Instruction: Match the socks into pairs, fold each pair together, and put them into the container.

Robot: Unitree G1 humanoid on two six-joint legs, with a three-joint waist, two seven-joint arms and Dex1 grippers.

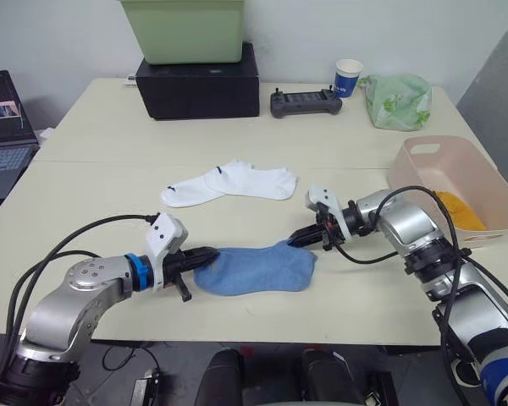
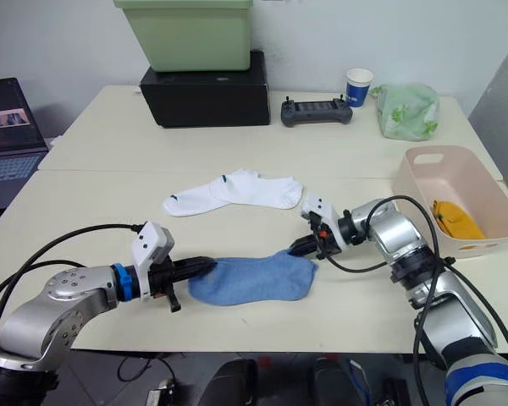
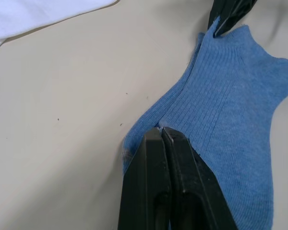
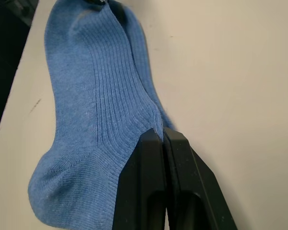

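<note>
Blue pair (image 1: 256, 270) lay flat, long axis running gripper to gripper. Left gripper (image 1: 205, 253) was clamped on one end, right gripper (image 1: 300, 238) on the other, probably the cuff. Tub (image 1: 423, 183) sat beyond the right gripper.

Black box (image 1: 199, 85) at worktop (image 1: 93, 203) rear, green bin (image 1: 184, 30) atop; controller (image 1: 305, 103), paper cup (image 1: 348, 78), green bag (image 1: 398, 102) to its right; laptop (image 1: 2, 144) left.

Both head views looked forward and down from above the near edge of the table (image 1: 110, 144), sharing nearly the whole tabletop. Each wrist view sat close over the blue sock (image 3: 230, 91), looking along its own hand from opposite ends, left (image 3: 162, 130) and right (image 4: 162, 130).
</note>
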